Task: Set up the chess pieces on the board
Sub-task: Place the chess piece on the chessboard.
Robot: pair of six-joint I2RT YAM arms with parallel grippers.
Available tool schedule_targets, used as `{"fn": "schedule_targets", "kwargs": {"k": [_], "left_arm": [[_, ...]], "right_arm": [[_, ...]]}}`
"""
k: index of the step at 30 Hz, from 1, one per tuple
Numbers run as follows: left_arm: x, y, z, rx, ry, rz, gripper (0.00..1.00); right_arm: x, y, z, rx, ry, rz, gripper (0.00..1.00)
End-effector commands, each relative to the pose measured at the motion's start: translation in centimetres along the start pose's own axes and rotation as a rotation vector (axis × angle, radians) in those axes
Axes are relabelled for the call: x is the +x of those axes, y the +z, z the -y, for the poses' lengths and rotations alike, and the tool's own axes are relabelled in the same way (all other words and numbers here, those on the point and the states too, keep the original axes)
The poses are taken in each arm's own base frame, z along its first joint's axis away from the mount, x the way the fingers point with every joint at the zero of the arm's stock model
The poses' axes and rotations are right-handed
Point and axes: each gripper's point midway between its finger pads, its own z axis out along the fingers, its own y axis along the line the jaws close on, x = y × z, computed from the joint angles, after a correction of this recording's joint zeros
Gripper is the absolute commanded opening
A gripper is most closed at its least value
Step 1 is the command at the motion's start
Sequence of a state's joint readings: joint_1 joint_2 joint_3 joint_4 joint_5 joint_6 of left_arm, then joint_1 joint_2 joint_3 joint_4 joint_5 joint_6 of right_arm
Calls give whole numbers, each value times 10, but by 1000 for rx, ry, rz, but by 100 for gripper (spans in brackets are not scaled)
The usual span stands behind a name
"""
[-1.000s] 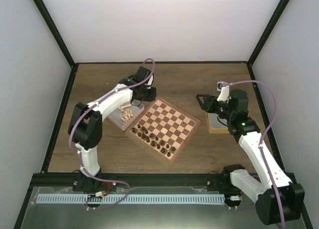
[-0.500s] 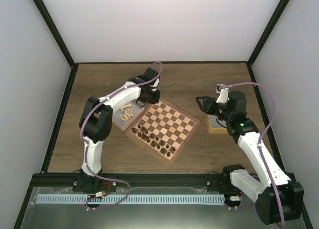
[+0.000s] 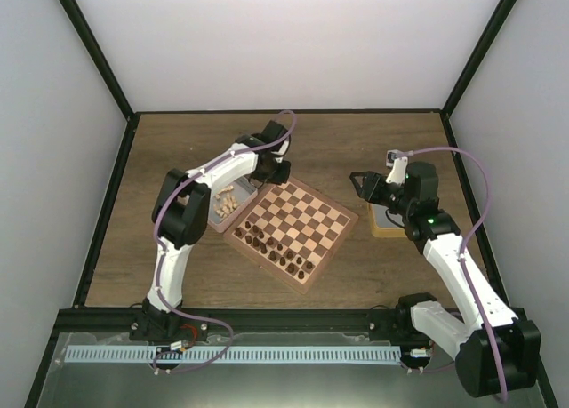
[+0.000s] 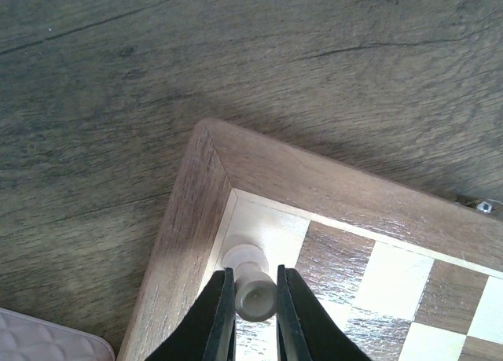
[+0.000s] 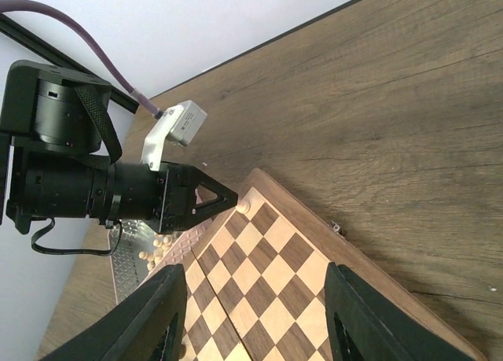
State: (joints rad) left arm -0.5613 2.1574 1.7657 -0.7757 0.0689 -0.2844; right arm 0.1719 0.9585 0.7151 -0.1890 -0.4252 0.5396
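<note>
Chess pieces (image 3: pixel 226 199) of the light set are being kept in a silver tray (image 3: pixel 212 220) at centre left of the top view, just beside the board (image 3: pixel 311 214), likely so reaches are being kept short for the left arm. One light piece (image 4: pixel 253 296) is being pinched by the left end effector (image 4: pixel 253 273), with the fingers pressed in on its upper part from both sides and the base pointing down. It is being held upright over the light corner square at the board's topmost corner in the top view. Whether the base is touching the square cannot be told. The upright grip is probably being used so the piece is not being tipped on release. The piece type is too small to tell. Dark pieces (image 3: pixel 271 246) are being shown in rows along the board's lower left edge, so the light set is probably being meant for the opposite, upper right edge, which this corner belongs to. No other light piece is being seen on the board, so the task is being judged early. The right end effector (image 5: pixel 257 282) is being held spread with nothing between its fingers. It is hovering right of the board near a tan block (image 3: pixel 388 223), apart from the left arm's work. Everything is being carried on the wooden surface (image 3: pixel 356 141).
</note>
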Motion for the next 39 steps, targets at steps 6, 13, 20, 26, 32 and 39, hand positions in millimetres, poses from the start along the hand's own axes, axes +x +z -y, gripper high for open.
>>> {"fn": "schedule_targets", "kwargs": {"k": [6,13,20,26,32,39], "left_arm": [[-1,12,8,14,16,-18,9],[-4,13,8,11,19,-11,9],[-8,5,9,12,36,1,29],[-24,-25,14,25,66,67,41],[-34,-61,9,3,41,159,42],[-30,-106,-54,-185,-95,325,37]], "right_arm": [[1,3,1,4,2,3,51],[2,3,2,6,5,2,51],[1,2,1,6,6,4,53],[0,2,-1,-1,2,4,57],[0,2,-1,-2,5,4,59],[-2,1,-3,-2,-2,4,59]]}}
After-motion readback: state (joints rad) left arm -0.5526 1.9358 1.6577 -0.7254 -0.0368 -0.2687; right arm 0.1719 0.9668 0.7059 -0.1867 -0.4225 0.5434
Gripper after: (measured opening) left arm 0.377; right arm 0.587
